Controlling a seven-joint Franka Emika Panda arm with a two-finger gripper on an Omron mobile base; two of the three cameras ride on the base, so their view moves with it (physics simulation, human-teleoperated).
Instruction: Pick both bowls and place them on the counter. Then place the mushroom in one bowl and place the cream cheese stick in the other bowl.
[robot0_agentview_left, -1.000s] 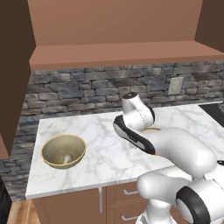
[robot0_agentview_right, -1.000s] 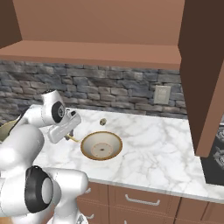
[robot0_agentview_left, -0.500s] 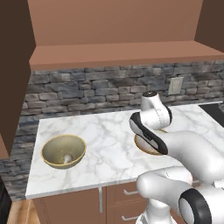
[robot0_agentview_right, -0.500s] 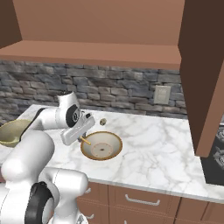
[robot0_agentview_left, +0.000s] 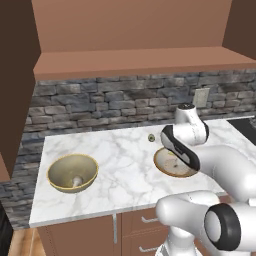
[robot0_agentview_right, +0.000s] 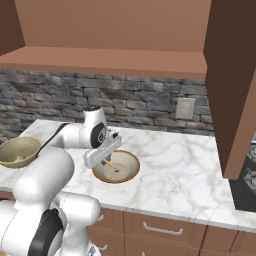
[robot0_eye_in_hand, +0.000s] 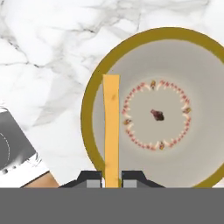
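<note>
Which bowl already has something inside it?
The deep olive bowl at the counter's left end: the mushroom sits in it. The shallow beige bowl under the gripper is empty.

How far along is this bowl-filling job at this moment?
Done: both bowls stand on the white marble counter, and the small grey-beige mushroom lies in the deep olive-tan bowl. In hand: the gripper is shut on the yellow-orange cream cheese stick, above the shallow beige bowl. Left: releasing the stick into it.
</note>
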